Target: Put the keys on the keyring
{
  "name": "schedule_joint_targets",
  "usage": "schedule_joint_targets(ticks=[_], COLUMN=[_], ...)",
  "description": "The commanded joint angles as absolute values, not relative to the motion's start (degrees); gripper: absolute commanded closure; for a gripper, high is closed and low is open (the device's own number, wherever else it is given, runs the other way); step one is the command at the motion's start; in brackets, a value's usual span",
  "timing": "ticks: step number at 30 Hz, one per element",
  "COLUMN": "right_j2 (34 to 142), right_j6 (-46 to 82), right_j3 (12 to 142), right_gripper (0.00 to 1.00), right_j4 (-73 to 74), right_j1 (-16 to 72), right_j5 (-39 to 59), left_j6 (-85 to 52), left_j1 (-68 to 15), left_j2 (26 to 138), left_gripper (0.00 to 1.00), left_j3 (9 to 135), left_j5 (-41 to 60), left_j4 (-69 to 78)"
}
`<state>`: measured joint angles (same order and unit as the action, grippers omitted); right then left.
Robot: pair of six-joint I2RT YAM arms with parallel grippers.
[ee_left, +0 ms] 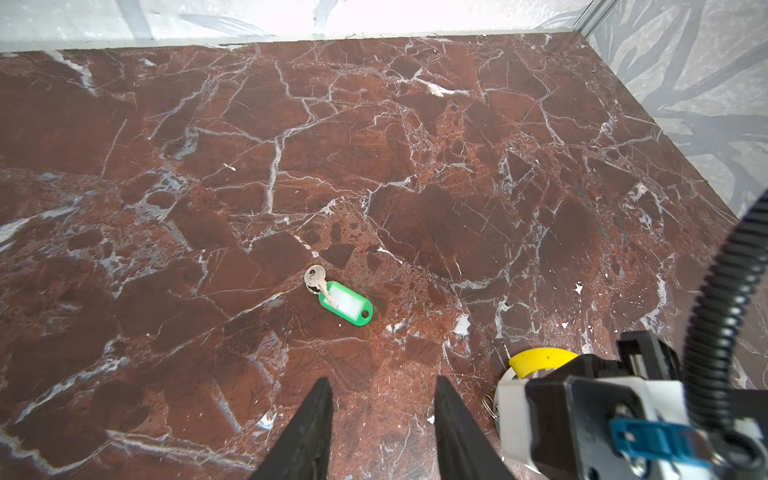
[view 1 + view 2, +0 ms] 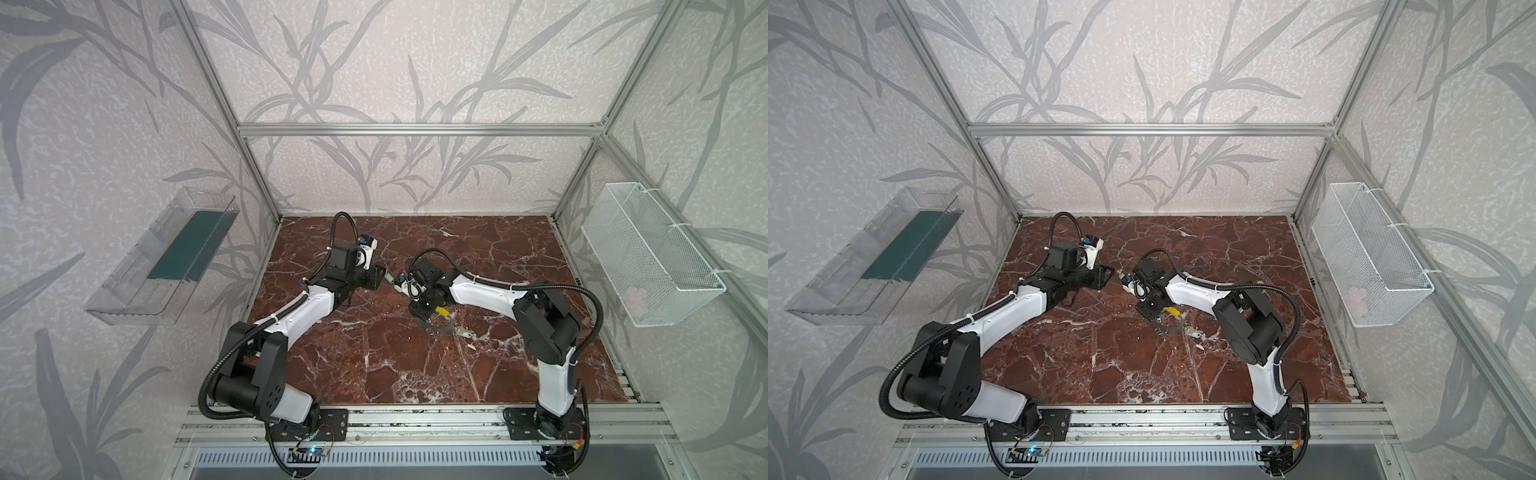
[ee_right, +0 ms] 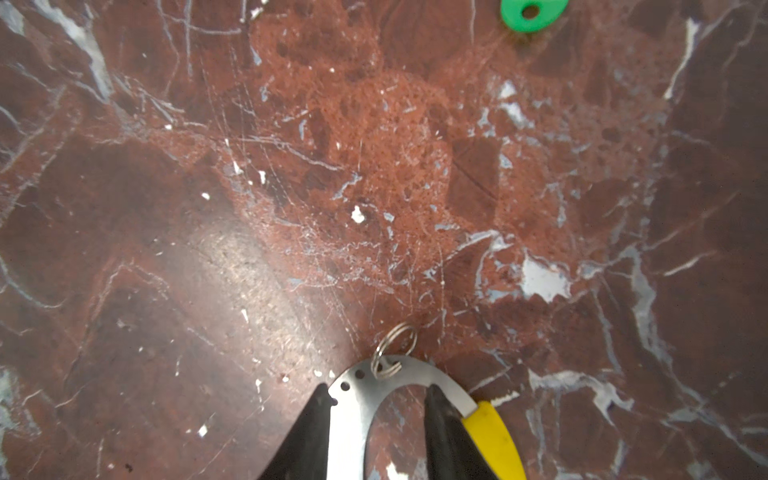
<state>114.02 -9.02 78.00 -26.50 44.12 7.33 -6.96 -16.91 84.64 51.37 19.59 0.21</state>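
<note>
Roughly mid surface (image 1: 415, 166): spread, empty fingers (image 1: 316, 424) on left gripper (image 1: 383, 380), just short of green-tagged key (image 1: 340, 297); parted fingers (image 3: 307, 436) on right gripper (image 3: 377, 387) straddling keyring (image 3: 357, 376) band, unclamped.

One key (image 2: 390, 278) lies on the table (image 2: 374, 374) behind and left of the keyring (image 2: 441, 311), the other key (image 2: 464, 332) just right.

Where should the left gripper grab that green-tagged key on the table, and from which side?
Probably the green plastic tag, pinched across its narrow width from straight above: it lies flat, long sides free, while the thin metal key overlaps one end.
</note>
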Motion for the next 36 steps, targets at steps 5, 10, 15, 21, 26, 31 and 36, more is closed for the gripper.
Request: schedule_joint_targets(ticks=[5,10,15,21,26,31,36], right_j2=[116.0,115.0,116.3,115.7,115.7,115.8,113.7], right_j6=[-10.4,-11.7,-10.5,-10.5,-9.5,-8.7,-10.2], right_j3=[79.4,77.7,79.1,78.8,78.7,79.0,77.2], right_gripper=[0.64,0.67,0.73,0.83,0.86,0.95,1.00], right_j4=[-27.8,-26.2,-25.6,-25.3,-25.7,-25.9,-24.5], right_j1=[45.2,45.2,45.2,45.2,45.2,45.2,44.7], right_j5=[6.9,6.1,6.2,4.9,3.9,3.4,5.3], left_j6=[-5.5,-5.0,-4.7,-4.3,-4.1,-4.1,-1.4], left_j1=[-17.4,-17.6,-17.8,-17.9,-18.2,-18.2,-18.5], left_j2=[84.2,84.5,84.3,83.9,84.0,83.6,82.2], left_gripper=[0.58,0.58,0.58,0.58,0.58,0.58,0.58], left_j3=[51.5,51.2,51.2,50.9,50.9,50.5,48.9], left_j5=[20.2,20.7,20.6,20.4,20.6,20.5,22.3], left_j4=[-0.5,-0.2,-0.4,-0.4,-0.3,-0.2,1.0])
